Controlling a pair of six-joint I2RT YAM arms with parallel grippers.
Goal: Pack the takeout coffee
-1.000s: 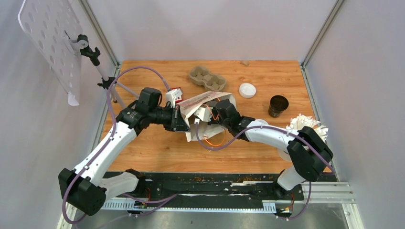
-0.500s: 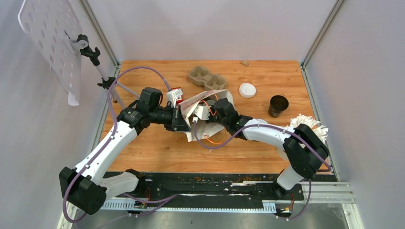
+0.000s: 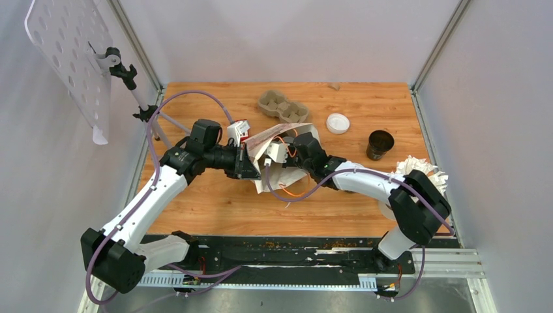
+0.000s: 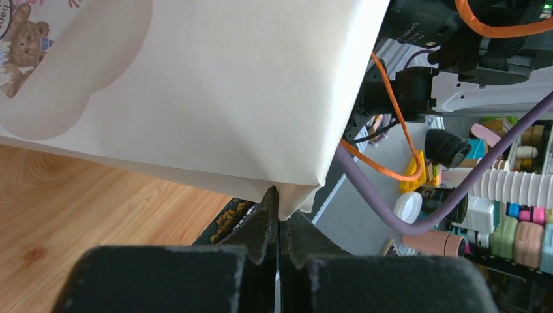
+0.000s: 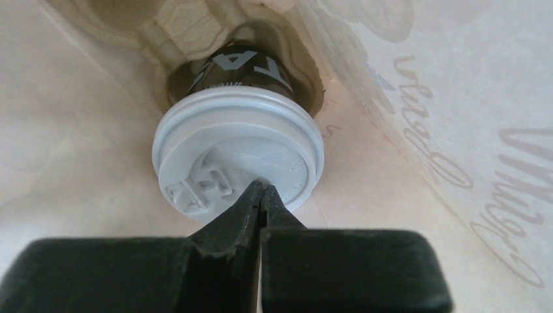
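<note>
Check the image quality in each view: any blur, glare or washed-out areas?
Top external: even light, sharp, only soft shadows on the table. Left wrist: the left gripper is a dark, blurred mass; the paper bag it pinches is bright, near washed out. Right wrist: warm light filtered through the bag; the right gripper is dark and soft, the takeout coffee is in focus.

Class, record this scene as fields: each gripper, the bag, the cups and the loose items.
Left gripper: shut on paper bag edge
Right gripper: shut, inside bag, tips at lidded cup
Open cup: upright on table, no lid
Loose lid: on table, apart from open cup
Pulp tray: far side of table, behind bag
</note>
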